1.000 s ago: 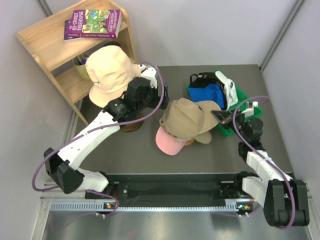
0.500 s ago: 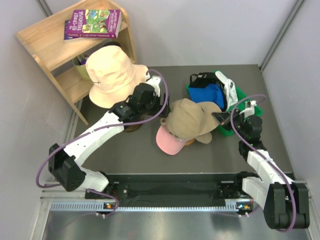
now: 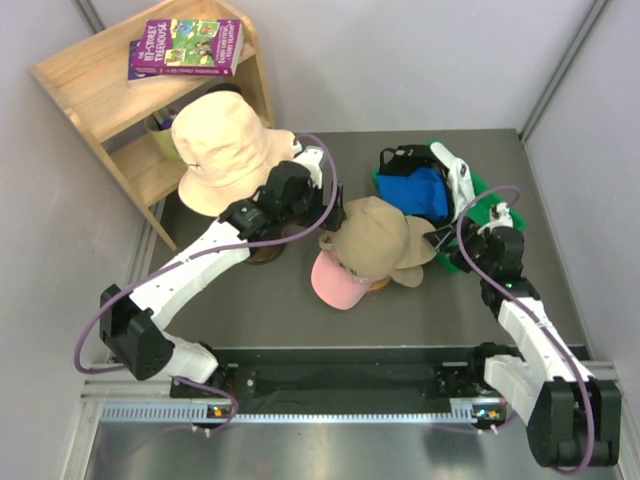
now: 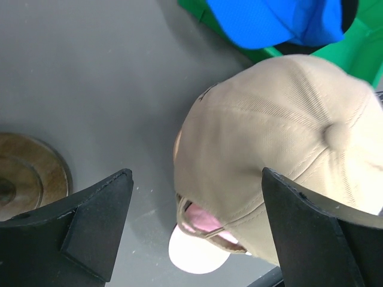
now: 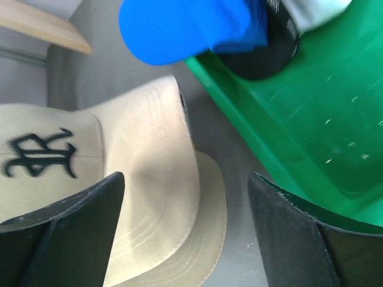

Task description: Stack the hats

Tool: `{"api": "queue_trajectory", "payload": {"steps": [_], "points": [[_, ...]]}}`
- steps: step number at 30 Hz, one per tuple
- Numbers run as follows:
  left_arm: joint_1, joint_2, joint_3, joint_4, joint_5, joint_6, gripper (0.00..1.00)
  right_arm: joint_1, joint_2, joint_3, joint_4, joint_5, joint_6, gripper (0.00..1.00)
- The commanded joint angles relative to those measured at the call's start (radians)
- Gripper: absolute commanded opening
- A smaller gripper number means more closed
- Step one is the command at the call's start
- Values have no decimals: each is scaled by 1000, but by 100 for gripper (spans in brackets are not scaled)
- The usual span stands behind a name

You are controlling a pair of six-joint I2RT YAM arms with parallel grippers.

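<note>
A second ago the right gripper [image 5: 185,176] was pinched shut on the peak of the khaki cap [image 3: 378,238]. Now its fingers stand spread wide and the peak lies loose between them, with the black logo [image 5: 40,153] showing on the crown beyond. The left gripper [image 4: 196,173], which was closer to the peach hat [image 3: 222,148], has edged a little toward the khaki cap and hangs over its rear with fingers spread, holding nothing. The khaki cap has barely shifted. It sits at the middle of the table [image 3: 250,300] on top of another khaki cap and the pink cap [image 3: 333,284], whose peak pokes out on the near left. The blue cap [image 3: 416,190], black cap [image 3: 398,158] and white cap [image 3: 457,172] lie heaped at the far end of the green bin [image 3: 487,208] on the right, as before. The peach hat stays on the left, beside the wooden shelf [image 3: 95,85]. From above, the left arm [image 3: 200,260] covers its own fingers and most of what the peach hat stands on; only a brown disc [image 4: 27,173] shows in the left wrist view, cut by the picture's edge. Whatever carries the three stacked caps is hidden beneath them, and a pale rounded bit below the khaki cap's back strap cannot be made out. Whether the peak touches either right finger cannot be told.
</note>
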Motion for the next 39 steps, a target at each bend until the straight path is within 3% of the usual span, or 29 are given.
{"api": "queue_trajectory", "payload": {"steps": [1, 7, 14, 19, 26, 39], "points": [[-5, 26, 63, 90, 29, 15, 93, -2, -91, 140, -166, 126, -85, 84], [-5, 69, 141, 128, 20, 40, 94, -59, -170, 259, -220, 202, -143, 90], [17, 199, 331, 119, 15, 63, 99, -64, 132, 522, -220, 170, -269, 89], [99, 294, 399, 162, 193, -34, 99, -65, 322, 692, -244, 176, -326, 87], [129, 327, 414, 152, 184, 6, 99, -65, 505, 760, -192, 125, -323, 81], [129, 400, 491, 135, 175, 34, 99, -75, 652, 804, -116, 204, -254, 75]]}}
